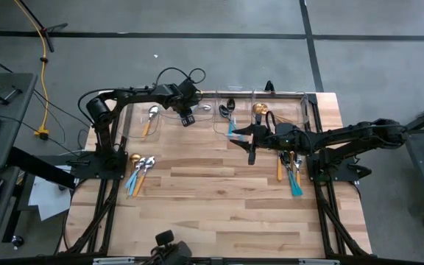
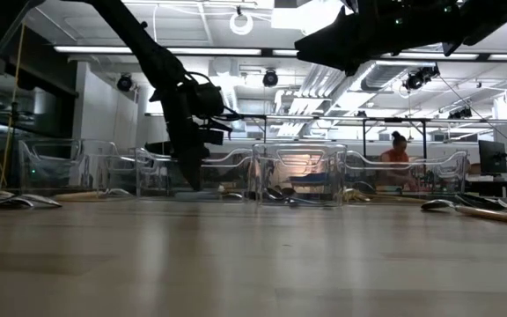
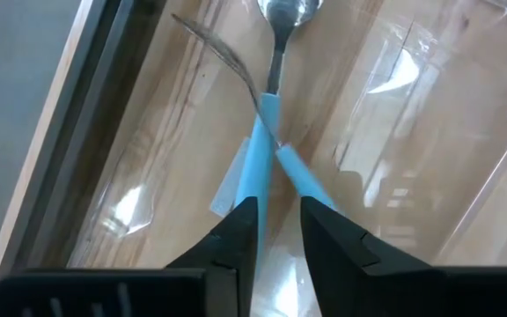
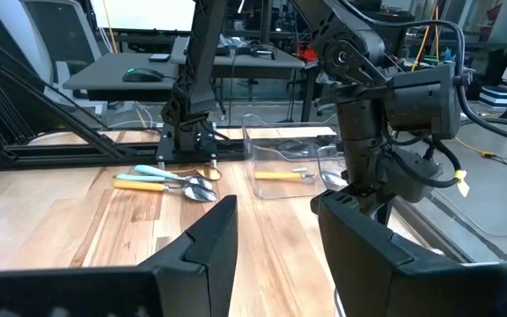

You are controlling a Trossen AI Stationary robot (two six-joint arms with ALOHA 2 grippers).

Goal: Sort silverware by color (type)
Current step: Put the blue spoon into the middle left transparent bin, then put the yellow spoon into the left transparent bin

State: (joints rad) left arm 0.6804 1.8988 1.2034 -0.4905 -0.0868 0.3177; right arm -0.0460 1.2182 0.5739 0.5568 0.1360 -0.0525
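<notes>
My left gripper (image 3: pixel 278 220) points down into a clear bin (image 3: pixel 394 79) at the table's far edge, open. Under it are a fork (image 3: pixel 255 150) and a spoon (image 3: pixel 299 172) with light-blue handles, crossed: the spoon on the bin's floor, the fork, just let go, still falling over it. The handle ends lie right at the fingertips. My right gripper (image 4: pixel 271 233) hangs open and level above the table's middle (image 1: pixel 252 140), with nothing between its fingers. More silverware lies loose on the table at the left (image 1: pixel 140 173) and at the right (image 1: pixel 291 171). My left gripper comes from above, slanting down, with the fork's light-blue handle end (image 3: pixel 250 195) at one fingertip and the spoon's handle end (image 3: pixel 317 192) at the other. I cannot tell whether the fingers touch either handle. Only the spoon lies on the bin's floor.
A row of clear bins (image 2: pixel 297 172) lines the far edge; one holds an orange-handled spoon (image 1: pixel 151 118), others hold dark pieces (image 1: pixel 227 110) and gold pieces (image 1: pixel 260 110). The table's near half (image 1: pixel 219 213) is bare wood. A person (image 2: pixel 397 154) sits far behind the table.
</notes>
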